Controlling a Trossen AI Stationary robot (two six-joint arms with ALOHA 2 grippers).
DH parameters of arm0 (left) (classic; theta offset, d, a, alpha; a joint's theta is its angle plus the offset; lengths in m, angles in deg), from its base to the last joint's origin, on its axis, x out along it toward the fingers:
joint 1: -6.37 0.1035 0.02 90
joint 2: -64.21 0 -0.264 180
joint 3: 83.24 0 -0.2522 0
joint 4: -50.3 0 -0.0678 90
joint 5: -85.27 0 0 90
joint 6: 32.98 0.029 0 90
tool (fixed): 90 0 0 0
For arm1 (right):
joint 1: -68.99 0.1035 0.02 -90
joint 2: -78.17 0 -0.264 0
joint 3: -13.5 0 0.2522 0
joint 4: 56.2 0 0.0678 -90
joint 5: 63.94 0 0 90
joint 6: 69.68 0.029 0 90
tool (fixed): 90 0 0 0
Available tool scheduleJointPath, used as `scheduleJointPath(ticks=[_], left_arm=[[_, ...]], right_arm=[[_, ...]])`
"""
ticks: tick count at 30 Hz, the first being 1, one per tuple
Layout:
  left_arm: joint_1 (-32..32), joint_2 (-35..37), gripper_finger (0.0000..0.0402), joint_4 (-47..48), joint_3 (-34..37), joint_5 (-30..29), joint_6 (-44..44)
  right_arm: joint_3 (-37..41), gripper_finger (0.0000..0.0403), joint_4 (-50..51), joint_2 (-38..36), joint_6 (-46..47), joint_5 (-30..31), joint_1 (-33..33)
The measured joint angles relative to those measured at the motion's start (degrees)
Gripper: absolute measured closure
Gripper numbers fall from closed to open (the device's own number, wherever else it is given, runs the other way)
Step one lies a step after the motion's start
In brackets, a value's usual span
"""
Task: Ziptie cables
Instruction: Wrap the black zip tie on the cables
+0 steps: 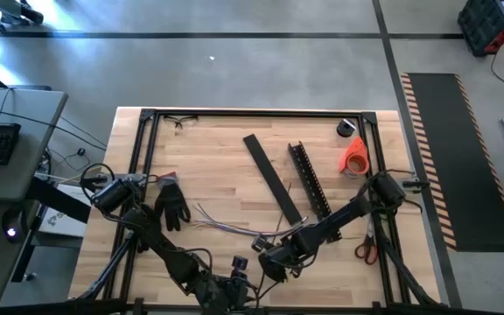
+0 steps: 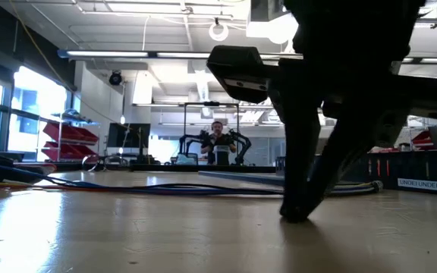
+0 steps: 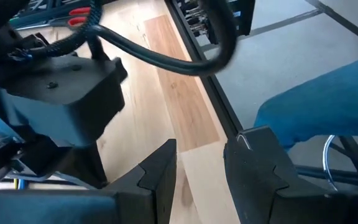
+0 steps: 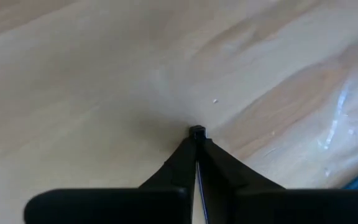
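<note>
High view: right hand, fingers together, presses on the table just beside the cables; left hand, fingers apart, waits at the table's near edge.

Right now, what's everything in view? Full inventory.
thin flexible cables: 1 loose bundle, purple/whitish/brown, table centre
flat black strip: 1, black, centre, diagonal
black slotted channel bar: 1, black, right of strip
orange tape roll: 1, orange, right side
black glove: 1, black, left side
red-handled scissors: 1, red, right edge
wooden table: 1, light wood, black frame
person: 1, far back in room
left gripper: open, by table edge
right gripper: shut, tips on tabletop near cables
</note>
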Motion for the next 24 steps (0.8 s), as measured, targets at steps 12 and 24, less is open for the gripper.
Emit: scheduleJointPath(ticks=[12, 24], left_arm=[[-0.93, 0.00, 0.0286, 2.91, 0.00, -0.42, -3.40], [-2.14, -0.04, 0.0286, 3.42, 4.92, -5.09, -12.42]], right_arm=[[1.67, 0.0403, -10.13, -0.56, 10.88, 9.34, 3.45], [21.23, 0.0403, -36.28, -8.34, 24.14, 21.15, 7.45]])
